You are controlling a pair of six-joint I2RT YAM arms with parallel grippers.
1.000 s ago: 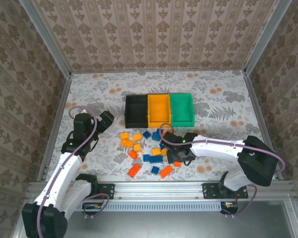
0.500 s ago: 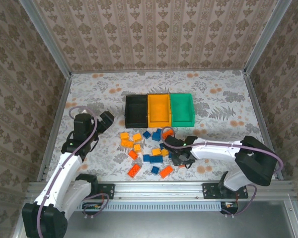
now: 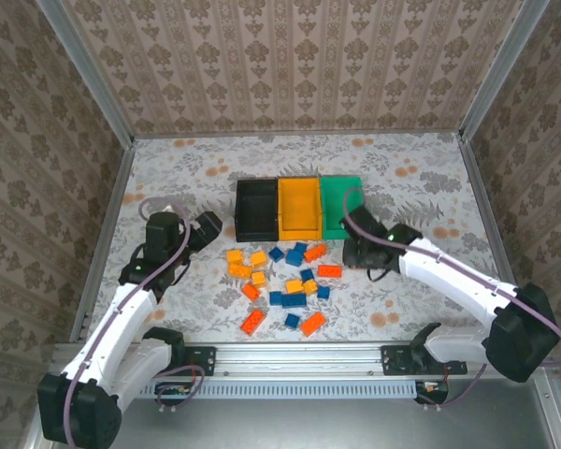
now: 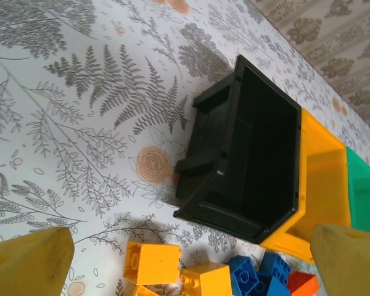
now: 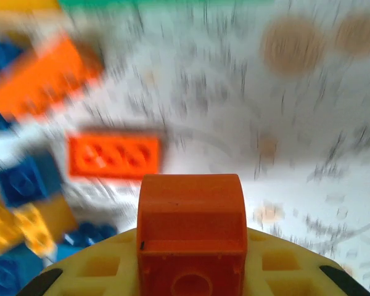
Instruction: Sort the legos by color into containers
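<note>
Right gripper [image 3: 363, 251] was clamped on a red-orange brick [image 5: 191, 229], just in front of the green bin [image 3: 340, 181]. Left gripper [image 3: 206, 227] was wide open beside the black bin [image 3: 240, 208], with the loose bricks [image 3: 288, 299] scattered between the two.

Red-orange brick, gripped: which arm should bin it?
Right: the right claw is shut on the small red-orange plastic brick, near the green plastic bin; the left claw is open, empty.

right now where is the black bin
In the top view the black bin is the left end of the row, joined to the yellow bin.
</note>
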